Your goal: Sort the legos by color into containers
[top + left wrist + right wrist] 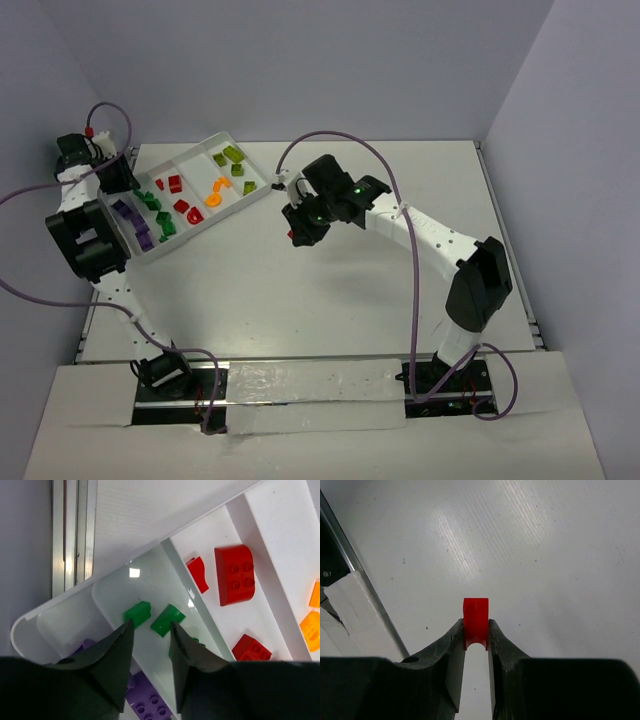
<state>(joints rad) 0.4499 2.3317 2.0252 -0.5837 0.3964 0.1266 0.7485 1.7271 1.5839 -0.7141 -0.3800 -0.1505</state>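
The white desk (330,290) carries the white tray (190,158) at its far left, set askew. The tray's long compartments hold purple bricks (130,215) nearest the left edge, then green, then red bricks (235,574), then orange bricks (215,192), with lime bricks (232,155) toward the far corner. The left pincer (151,627) hangs over the green compartment with its jaws apart and nothing between them. Two green bricks (138,614) lie side by side on the tray floor just beyond its tips. The right pincer (475,625) hovers over bare desk near the tray's right corner, clamped on a small red brick (475,614) that juts past the fingertips.
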